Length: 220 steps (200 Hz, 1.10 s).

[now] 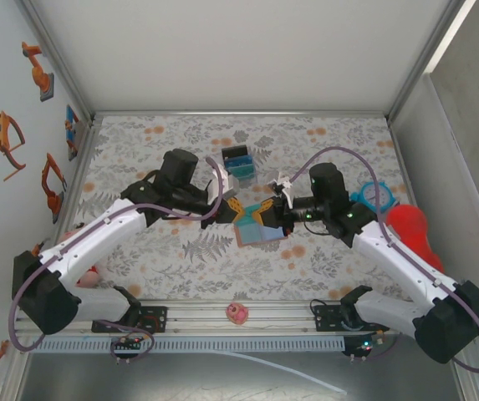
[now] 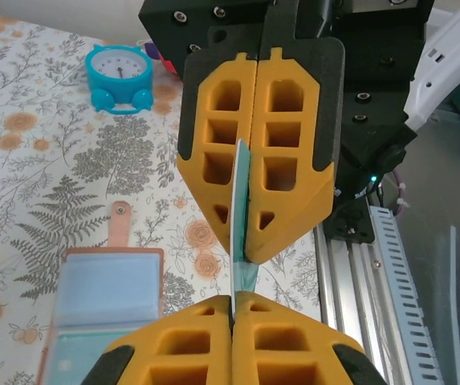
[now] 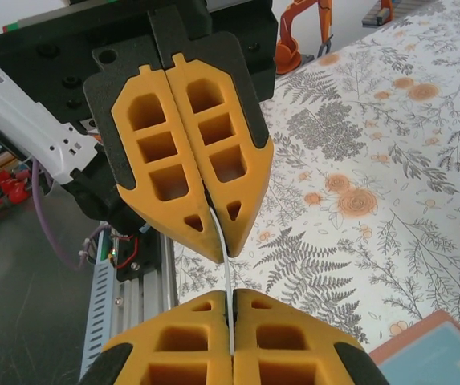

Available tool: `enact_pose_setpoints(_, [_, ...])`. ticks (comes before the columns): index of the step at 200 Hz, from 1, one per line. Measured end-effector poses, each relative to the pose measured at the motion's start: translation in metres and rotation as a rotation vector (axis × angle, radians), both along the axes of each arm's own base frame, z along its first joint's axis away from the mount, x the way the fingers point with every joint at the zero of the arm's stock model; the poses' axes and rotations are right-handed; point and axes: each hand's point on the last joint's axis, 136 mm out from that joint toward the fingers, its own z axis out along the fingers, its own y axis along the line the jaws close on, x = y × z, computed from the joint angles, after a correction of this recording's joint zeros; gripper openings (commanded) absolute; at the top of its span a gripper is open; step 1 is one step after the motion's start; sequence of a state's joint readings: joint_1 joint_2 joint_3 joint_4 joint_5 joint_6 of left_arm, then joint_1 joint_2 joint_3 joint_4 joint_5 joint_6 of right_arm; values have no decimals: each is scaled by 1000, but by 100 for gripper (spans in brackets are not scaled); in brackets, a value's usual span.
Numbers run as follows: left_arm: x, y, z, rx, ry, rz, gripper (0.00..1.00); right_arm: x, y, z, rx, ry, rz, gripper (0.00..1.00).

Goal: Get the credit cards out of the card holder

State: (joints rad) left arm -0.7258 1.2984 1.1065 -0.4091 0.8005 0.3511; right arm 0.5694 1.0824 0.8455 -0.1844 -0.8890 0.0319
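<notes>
Above the floral table (image 2: pixel 45 168), my left pincer (image 2: pixel 234 301) and my right pincer (image 3: pixel 231 295) are both clenched on opposite ends of one thin pale credit card (image 2: pixel 243 277) held edge-on between them, while the card holder (image 2: pixel 117 255) lies open on the table just beside my left pincer.

Your card holder (image 2: pixel 105 313) is tan-brown with pale blue pockets, the card (image 2: pixel 242 200) teal, the fingers (image 2: pixel 294 160) yellow-orange on black, the counter (image 2: pixel 53 160) grey ferns and orange flowers.

A robot lab cell: aluminium frame (image 1: pixel 239 113) and white walls (image 1: pixel 239 50) stand beyond the left gripper (image 1: pixel 233 210), a rail (image 1: pixel 247 327) behind it.
</notes>
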Motion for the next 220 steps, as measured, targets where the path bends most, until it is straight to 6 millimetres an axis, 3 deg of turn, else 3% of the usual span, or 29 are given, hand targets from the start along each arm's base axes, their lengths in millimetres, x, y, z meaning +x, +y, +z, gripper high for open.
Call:
enact_pose_setpoints(12, [3,-1,-1,7,-7,6,0,3,-1,-2,-14,-3,-23,28])
enact_pose_setpoints(32, [12,1,-5,26,-39,29,0,14,-6,-8,-56,-20,-99,38])
enact_pose_setpoints(40, [19,4,-8,37,-54,49,0,18,-9,-9,-72,-30,-135,58])
enact_pose_setpoints(50, [30,8,-12,55,-77,81,0,25,-14,-9,-89,-41,-194,67])
enact_pose_setpoints(99, [100,19,-46,158,-151,186,0,62,-44,-6,-147,-75,-500,67])
enact_pose_setpoints(154, [185,12,-71,226,-207,219,0,87,-69,-17,-205,-35,-722,66])
enact_pose_setpoints(184, [211,3,-87,258,-217,197,0,92,-76,-22,-215,-15,-781,66])
enact_pose_setpoints(220, [226,-3,-113,305,-204,163,0,95,-81,-27,-221,4,-818,66])
